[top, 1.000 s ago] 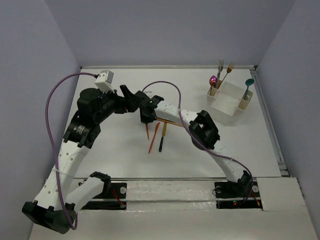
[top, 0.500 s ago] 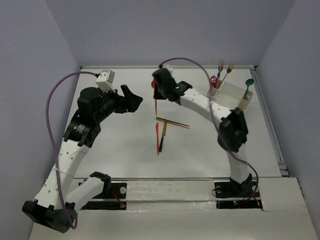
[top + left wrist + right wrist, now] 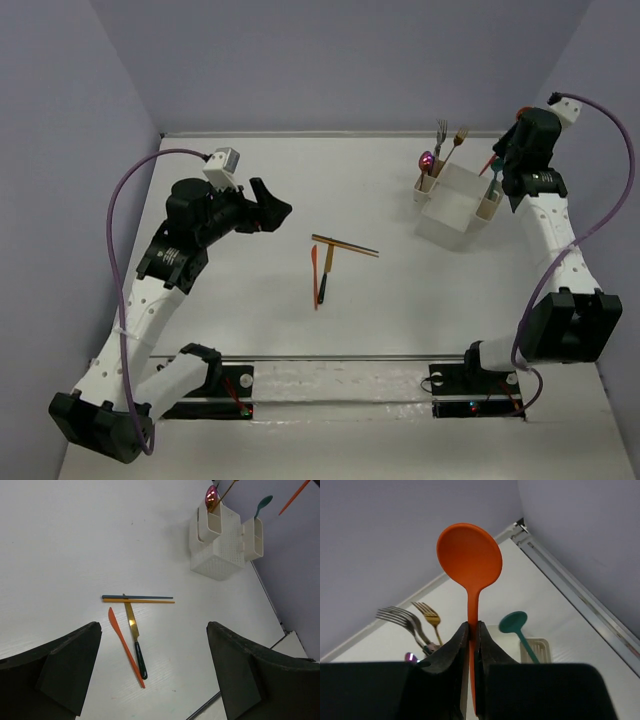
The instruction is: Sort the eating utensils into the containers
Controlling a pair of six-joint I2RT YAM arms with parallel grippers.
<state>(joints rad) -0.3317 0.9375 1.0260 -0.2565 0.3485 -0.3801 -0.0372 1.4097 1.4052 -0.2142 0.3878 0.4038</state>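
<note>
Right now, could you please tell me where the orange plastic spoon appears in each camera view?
Top external: far right, orange plastic spoon beside the tan square cup.
Left wrist: top-right corner, handle only.
Right wrist: centre, bowl up, clamped in the right gripper's jaws.
Shared landmark: that cup holding the teal spoon.
</note>
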